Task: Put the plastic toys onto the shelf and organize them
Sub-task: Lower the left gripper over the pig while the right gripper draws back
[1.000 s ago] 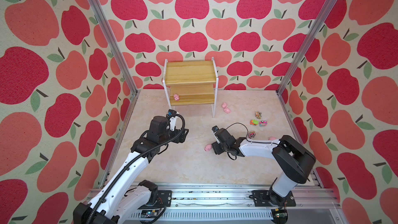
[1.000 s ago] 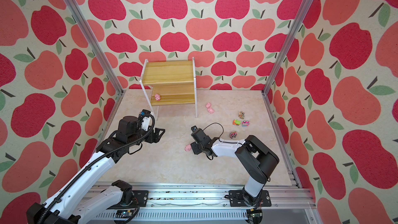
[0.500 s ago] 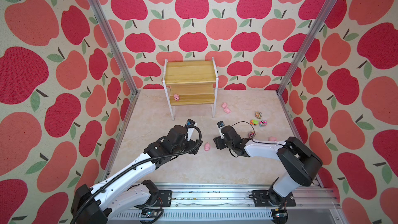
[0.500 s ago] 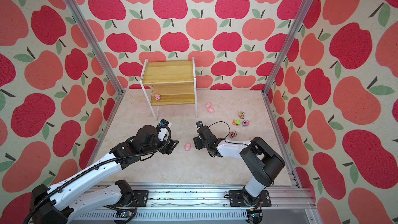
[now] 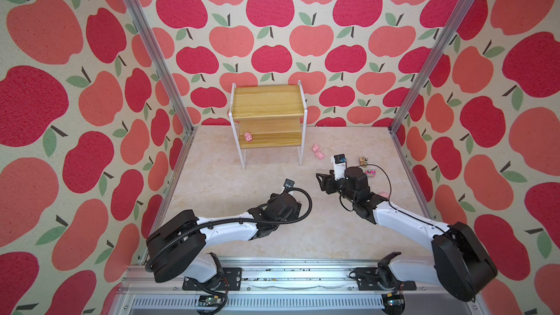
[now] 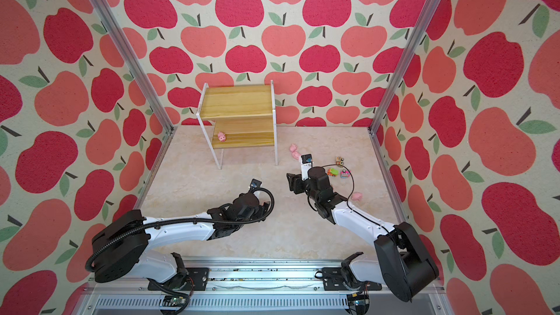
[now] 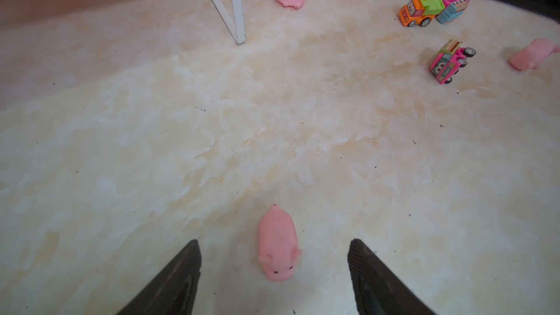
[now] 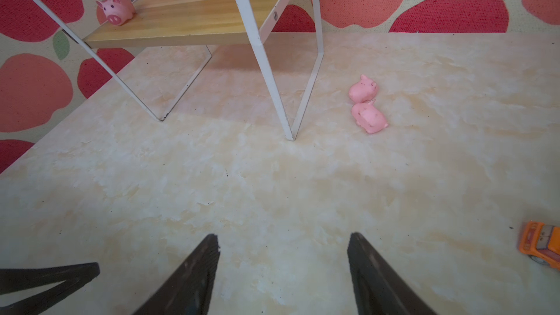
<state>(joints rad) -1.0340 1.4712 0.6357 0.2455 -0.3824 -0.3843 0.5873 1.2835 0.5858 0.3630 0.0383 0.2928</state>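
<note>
In both top views the left arm (image 5: 224,231) lies low across the marbled bench (image 5: 218,177). Its wrist hides the left tool and what sits under it, which only the left wrist view shows. There the left tool (image 7: 274,241) is spread wide, with one black finger on either side of a pink pig (image 7: 278,253) that lies on the bench and touches neither. The right arm (image 5: 403,219) hides a pink truck (image 7: 448,62) that lies on its side. The orange truck (image 8: 542,245) is cut off at the edge of the right wrist view.

A second ago the left arm stood near the shelf's front legs, and the right tool was just beside that pink pig. Now the left arm has swung over it. The right tool (image 8: 284,235), spread and empty, has drawn back toward the trucks and faces the shelf.

The two-tier shelf (image 5: 268,104) stands against the apple-print wall (image 5: 272,40) with its top board bare. A second pig (image 5: 248,137) sits at the left end of the lower board. A pair of pigs (image 6: 293,147) lie touching each other, just beside the shelf's right front leg. A lone pig (image 6: 357,196) lies close to the right forearm.
</note>
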